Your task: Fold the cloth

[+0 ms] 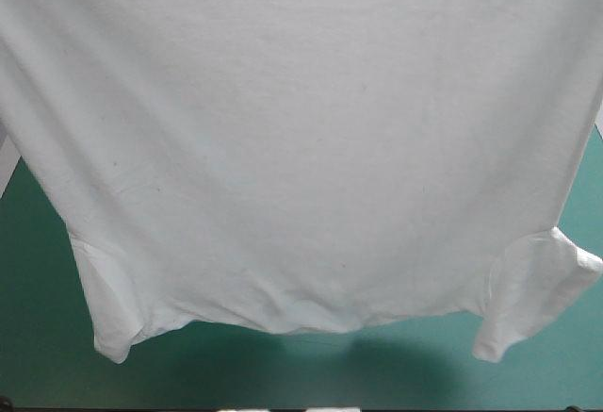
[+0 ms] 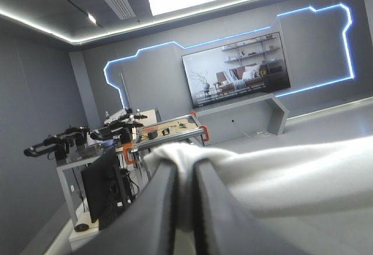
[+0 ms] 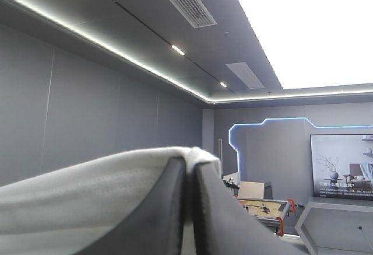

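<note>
The white T-shirt hangs lifted high and spread wide, filling most of the high view like a curtain. Its two short sleeves dangle at the lowest corners, just above the teal-green table. Both arms are out of frame in the high view. In the left wrist view my left gripper is shut on a fold of the T-shirt, which drapes away to one side. In the right wrist view my right gripper is shut on the T-shirt's edge, the cloth draped over the fingertips.
Only strips of the teal-green cover show, along the table's near edge and at both sides under the hanging cloth. Both wrist views look upward into the room.
</note>
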Controlling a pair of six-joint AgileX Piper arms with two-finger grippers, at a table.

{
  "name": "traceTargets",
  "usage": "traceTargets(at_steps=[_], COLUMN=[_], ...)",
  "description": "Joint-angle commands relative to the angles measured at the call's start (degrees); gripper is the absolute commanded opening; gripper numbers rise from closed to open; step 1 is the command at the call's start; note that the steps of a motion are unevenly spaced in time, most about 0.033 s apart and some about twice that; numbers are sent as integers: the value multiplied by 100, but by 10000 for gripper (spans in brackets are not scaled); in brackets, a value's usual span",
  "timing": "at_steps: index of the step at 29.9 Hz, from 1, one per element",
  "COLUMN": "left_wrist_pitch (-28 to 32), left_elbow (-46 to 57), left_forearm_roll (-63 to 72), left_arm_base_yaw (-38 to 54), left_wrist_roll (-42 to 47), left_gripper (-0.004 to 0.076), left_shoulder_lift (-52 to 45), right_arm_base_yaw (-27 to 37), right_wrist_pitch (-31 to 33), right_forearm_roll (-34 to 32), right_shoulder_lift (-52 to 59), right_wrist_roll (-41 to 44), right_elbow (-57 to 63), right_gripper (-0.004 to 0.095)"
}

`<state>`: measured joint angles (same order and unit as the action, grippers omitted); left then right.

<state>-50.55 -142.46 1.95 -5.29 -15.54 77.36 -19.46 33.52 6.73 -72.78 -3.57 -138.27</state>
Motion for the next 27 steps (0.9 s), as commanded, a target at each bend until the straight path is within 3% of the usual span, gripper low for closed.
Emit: traceTargets(at_steps=[1, 9, 14, 21, 25, 27], left_wrist_pitch=[734, 1531, 1803, 1565, 1068, 725], left_elbow=[-47, -47, -340, -627, -454, -137], left_forearm_roll=[238, 444, 398, 123, 195, 268], left_arm_base_yaw=[-28, -28, -28, -28, -28, -28], left_wrist_roll=[4, 33, 34, -167, -251, -251], left_gripper=[-9, -9, -9, -9, -9, -9], left_shoulder_lift=[389, 1297, 1488, 1488, 1608, 1658], right_arm_base_yaw=[-8, -8, -8, -8, -8, 15], right_wrist_pitch=[-718, -2292, -2640, -1861, -92, 630], right_forearm_roll=[-79, -66, -57, -151, -954, -1374], right_shoulder_lift=[-433, -1592, -1810, -1800, -1878, -2053], right_wrist_roll=[-19, 231, 357, 357, 313, 733], right_elbow=[-38, -80, -509, -776, -587, -298], right_gripper=[-19, -19, -19, -19, -19, -19])
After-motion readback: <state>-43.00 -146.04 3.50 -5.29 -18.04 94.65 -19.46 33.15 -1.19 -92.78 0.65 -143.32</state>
